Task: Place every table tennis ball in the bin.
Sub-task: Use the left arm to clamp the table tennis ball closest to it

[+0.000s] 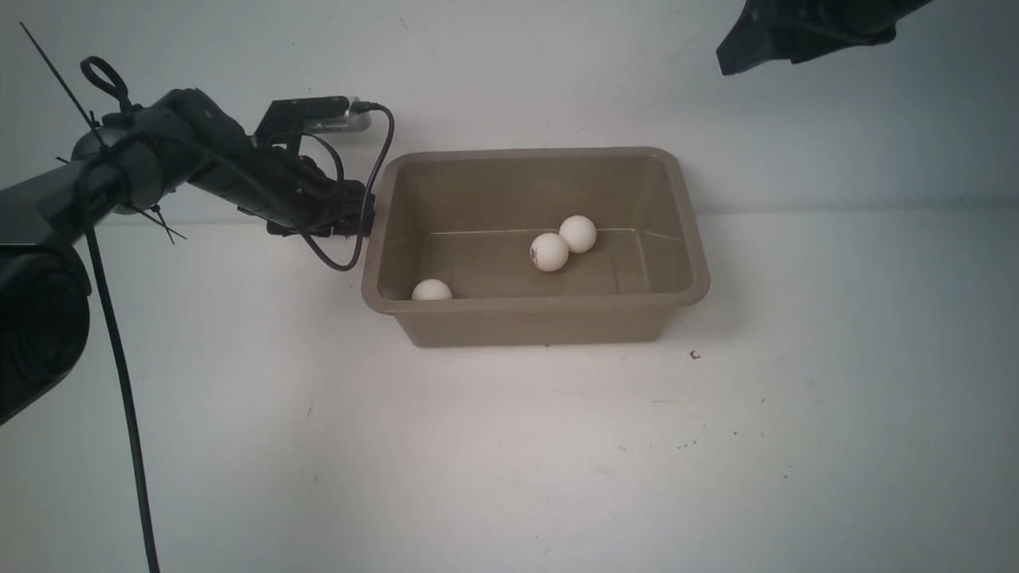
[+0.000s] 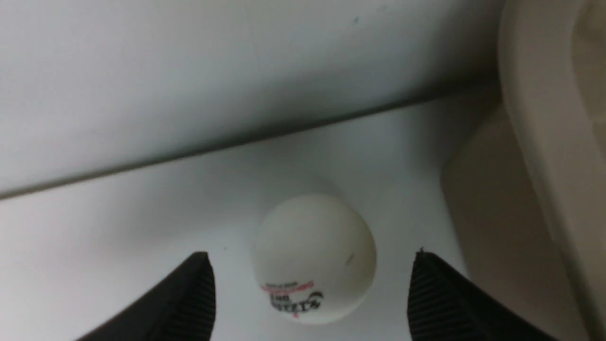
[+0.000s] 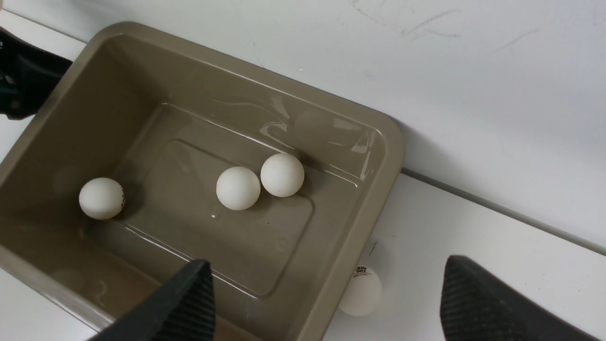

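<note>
The taupe bin [image 1: 685, 231] stands at the back of the table and holds three white balls [image 1: 549, 251] [image 1: 578, 233] [image 1: 431, 290]; they also show in the right wrist view [image 3: 238, 188] [image 3: 282, 174] [image 3: 101, 198]. My left gripper [image 2: 311, 255] is open, low beside the bin's left wall [image 2: 492, 218], with a logo-printed ball [image 2: 315, 258] on the table between its fingers, not touching them. My right gripper [image 3: 326, 260] is open and empty, high above the bin's right end [image 3: 378, 189]. Another ball [image 3: 362, 291] lies on the table against the bin's right wall; the front view does not show it.
The white back wall [image 1: 509, 72] rises just behind the bin. The left arm [image 1: 199, 159] with its cable reaches in from the left. The right arm [image 1: 796, 32] hangs at the upper right. White table [image 1: 509, 461] extends in front.
</note>
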`<state>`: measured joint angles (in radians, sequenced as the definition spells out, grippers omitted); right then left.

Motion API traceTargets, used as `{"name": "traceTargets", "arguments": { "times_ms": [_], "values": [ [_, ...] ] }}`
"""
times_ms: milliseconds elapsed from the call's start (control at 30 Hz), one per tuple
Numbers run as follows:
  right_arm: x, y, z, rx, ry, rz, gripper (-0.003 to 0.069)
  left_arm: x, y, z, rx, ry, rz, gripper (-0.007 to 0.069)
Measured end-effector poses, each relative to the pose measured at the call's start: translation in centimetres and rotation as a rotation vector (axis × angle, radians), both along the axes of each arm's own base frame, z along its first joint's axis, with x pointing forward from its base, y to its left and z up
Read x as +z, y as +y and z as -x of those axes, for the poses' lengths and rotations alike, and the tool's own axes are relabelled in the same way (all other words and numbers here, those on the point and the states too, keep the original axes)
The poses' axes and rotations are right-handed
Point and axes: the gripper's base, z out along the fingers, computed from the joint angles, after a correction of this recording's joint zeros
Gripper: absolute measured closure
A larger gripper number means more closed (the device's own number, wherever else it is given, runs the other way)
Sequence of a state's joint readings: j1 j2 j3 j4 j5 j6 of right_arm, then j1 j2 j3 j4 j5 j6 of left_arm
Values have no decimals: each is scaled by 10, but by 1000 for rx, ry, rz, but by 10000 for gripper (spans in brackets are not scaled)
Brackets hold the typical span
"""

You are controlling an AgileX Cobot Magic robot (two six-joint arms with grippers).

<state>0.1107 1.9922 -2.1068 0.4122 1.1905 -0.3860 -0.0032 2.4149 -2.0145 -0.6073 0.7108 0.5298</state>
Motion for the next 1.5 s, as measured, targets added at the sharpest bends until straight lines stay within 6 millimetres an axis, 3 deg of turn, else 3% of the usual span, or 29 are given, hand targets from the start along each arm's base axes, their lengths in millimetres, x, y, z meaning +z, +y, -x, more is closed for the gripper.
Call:
{"name": "traceTargets", "arguments": {
  "times_ms": [233,533,900,1133,1300,1500],
  "values": [
    [0,0,0,0,0,0,81,-6,-1,-3,10,-6,9,132],
    [0,0,0,0,0,0,81,-12,-17,-7,-3,-44,-7,137],
    [0,0,0,0,0,0,81,-11,-18,-8,-1,-59,-14,304],
    [0,0,0,0,0,-1,81,-13,-17,-8,3,-50,-8,305],
    [1,0,-1,-4,-11,-3,81,-13,-6,-6,22,-3,24,305],
    [2,0,-2,-10,-25,-6,97,-6,28,5,1,105,33,315]
  ]
}}
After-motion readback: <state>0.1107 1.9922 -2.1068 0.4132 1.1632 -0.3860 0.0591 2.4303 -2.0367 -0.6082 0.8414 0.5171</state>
